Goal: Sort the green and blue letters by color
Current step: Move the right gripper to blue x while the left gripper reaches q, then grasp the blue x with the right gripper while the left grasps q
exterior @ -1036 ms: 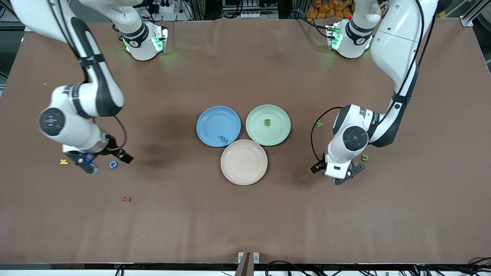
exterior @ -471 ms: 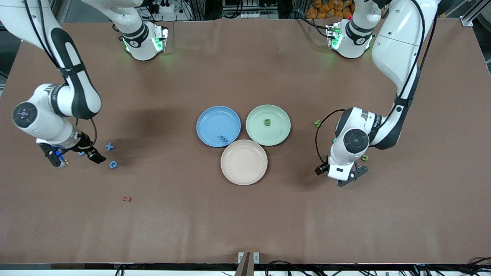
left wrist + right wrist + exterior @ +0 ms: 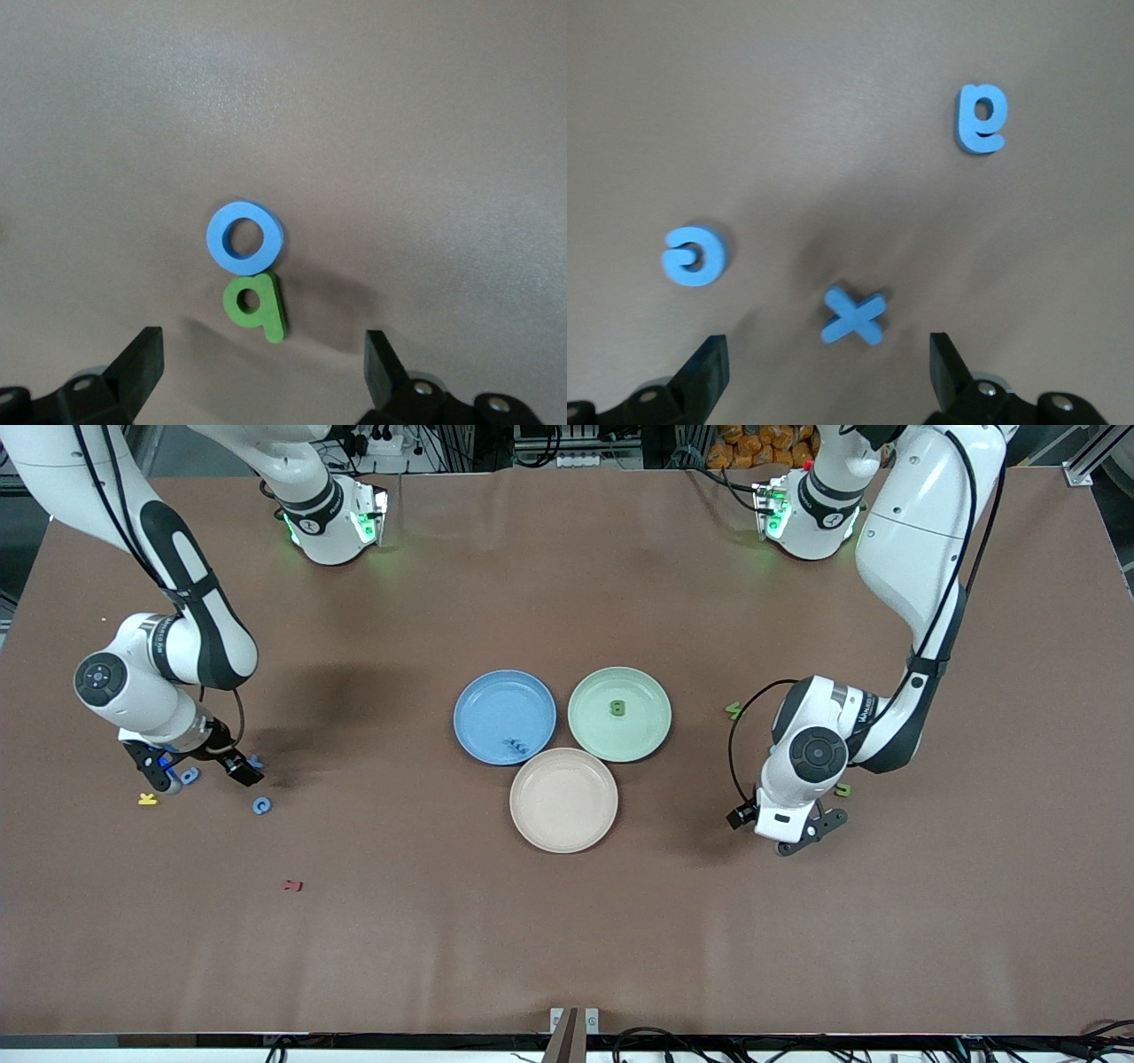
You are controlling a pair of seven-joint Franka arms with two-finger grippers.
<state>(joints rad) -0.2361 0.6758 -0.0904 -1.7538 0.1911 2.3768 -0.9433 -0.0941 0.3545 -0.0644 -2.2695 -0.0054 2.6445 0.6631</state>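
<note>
My right gripper (image 3: 166,773) is open and low over the table at the right arm's end, among blue letters. Its wrist view shows a blue X (image 3: 854,316) just ahead of the open fingers (image 3: 706,370), with two other blue letters, one (image 3: 694,255) to each (image 3: 981,118) side. The front view shows the X (image 3: 255,762) and a blue C (image 3: 261,805). My left gripper (image 3: 802,835) is open over a green letter (image 3: 255,305) that touches a blue ring (image 3: 244,236). Other green letters (image 3: 733,710) (image 3: 842,789) lie beside that arm.
Three plates stand mid-table: a blue plate (image 3: 496,700) with a blue letter (image 3: 514,745), a green plate (image 3: 642,731) with a green B (image 3: 617,708), and a pink plate (image 3: 563,815). A yellow K (image 3: 147,799) and a dark red letter (image 3: 292,885) lie near the right gripper.
My right gripper swung toward the right arm's end of the table, then came part of the way back toward the X. The left gripper shifted only slightly.
</note>
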